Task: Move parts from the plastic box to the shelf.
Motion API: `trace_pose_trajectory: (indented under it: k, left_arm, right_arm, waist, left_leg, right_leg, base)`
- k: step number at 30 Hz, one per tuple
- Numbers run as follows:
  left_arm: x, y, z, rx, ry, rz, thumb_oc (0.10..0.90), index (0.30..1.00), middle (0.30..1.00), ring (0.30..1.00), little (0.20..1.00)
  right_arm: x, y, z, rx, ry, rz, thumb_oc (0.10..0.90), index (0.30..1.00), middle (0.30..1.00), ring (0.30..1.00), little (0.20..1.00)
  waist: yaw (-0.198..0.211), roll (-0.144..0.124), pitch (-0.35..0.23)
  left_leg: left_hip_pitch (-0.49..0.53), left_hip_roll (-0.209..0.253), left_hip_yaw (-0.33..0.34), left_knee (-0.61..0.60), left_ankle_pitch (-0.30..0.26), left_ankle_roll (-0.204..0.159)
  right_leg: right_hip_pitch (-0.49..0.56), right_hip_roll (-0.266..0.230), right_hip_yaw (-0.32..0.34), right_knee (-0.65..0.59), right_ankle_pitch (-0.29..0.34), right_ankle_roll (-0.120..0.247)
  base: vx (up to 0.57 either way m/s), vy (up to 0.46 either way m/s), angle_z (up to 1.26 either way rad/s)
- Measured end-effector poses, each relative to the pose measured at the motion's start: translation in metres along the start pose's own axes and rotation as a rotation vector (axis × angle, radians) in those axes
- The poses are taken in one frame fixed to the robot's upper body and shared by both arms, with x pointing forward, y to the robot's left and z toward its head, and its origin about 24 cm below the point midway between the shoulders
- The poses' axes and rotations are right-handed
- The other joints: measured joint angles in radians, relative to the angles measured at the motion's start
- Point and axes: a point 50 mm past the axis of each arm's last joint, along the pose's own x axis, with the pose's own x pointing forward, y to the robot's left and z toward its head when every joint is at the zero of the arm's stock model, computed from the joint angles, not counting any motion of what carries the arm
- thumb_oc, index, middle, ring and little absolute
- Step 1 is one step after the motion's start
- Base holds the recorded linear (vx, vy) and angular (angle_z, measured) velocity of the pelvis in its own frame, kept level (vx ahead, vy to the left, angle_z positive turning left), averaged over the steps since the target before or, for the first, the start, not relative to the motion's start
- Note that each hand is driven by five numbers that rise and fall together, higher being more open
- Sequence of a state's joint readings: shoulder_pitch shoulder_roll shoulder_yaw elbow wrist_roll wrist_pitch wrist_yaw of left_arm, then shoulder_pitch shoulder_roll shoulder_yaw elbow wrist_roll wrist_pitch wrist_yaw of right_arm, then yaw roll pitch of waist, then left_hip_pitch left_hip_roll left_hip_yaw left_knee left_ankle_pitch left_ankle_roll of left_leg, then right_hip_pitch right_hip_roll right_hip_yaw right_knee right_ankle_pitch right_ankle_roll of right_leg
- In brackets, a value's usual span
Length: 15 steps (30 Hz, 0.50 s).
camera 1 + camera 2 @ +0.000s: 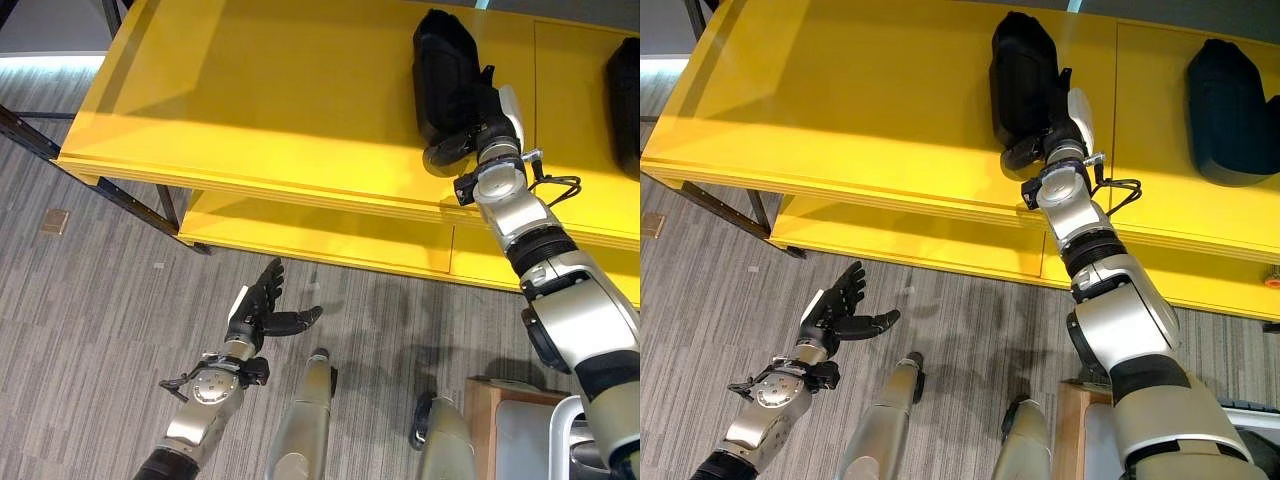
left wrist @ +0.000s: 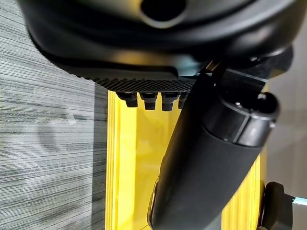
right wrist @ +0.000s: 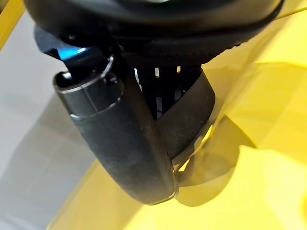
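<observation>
Right robot hand (image 1: pixel 1045 140) clamped on black part (image 1: pixel 1022 75) atop yellow shelf (image 1: pixel 840 110), second part (image 1: pixel 1228 110) already placed beyond; left robot hand (image 1: pixel 840 312) apart, empty.

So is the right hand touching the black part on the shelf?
Touching. In the right eye view the right hand wraps the near end of the black part on the yellow shelf.

The shelf (image 1: pixel 250 90) is bright yellow all over, its lower tier the same yellow. Two parts on it, one (image 1: pixel 1022 70) by the right hand (image 1: pixel 1040 150) and another part (image 1: pixel 1228 110) near the right edge, are matt black. The floor (image 1: pixel 90 330) is grey with fine streaked lines. Both hands are dark, the left hand (image 1: pixel 262 310) included.
</observation>
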<state>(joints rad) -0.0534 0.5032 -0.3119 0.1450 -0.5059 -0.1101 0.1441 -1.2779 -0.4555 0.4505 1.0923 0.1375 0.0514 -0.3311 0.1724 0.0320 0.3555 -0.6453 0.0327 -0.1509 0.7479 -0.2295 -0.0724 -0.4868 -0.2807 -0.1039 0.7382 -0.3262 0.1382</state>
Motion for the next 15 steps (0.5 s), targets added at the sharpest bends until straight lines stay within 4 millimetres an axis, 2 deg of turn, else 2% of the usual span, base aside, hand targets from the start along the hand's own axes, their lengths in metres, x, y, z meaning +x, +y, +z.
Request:
trace_pose_trajectory:
  k: [9,15]
  left_arm:
    - [0.001,0.000,0.001,0.000,-0.004,0.002,0.900,1.000,1.000,1.000,1.000]
    - [0.002,0.000,0.002,0.001,-0.007,0.002,0.900,1.000,1.000,1.000,1.000]
  right_arm:
    - [-0.001,0.004,0.003,-0.015,-0.018,0.010,0.900,1.000,1.000,1.000,1.000]
    - [-0.004,0.012,0.028,0.023,-0.113,0.038,0.900,1.000,1.000,1.000,1.000]
  waist:
    - [-0.002,0.000,0.000]
    - [-0.006,0.000,0.000]
  left_leg:
    - [-0.001,0.001,0.001,0.001,0.000,0.000]
    - [-0.019,0.003,0.004,0.009,0.000,0.000]
  right_leg:
    - [-0.002,0.001,0.001,0.000,0.000,0.001]
    - [-0.023,0.002,0.007,0.003,0.003,0.005]
  base:
    - [0.00,0.000,0.00]
    - [0.00,0.001,-0.01]
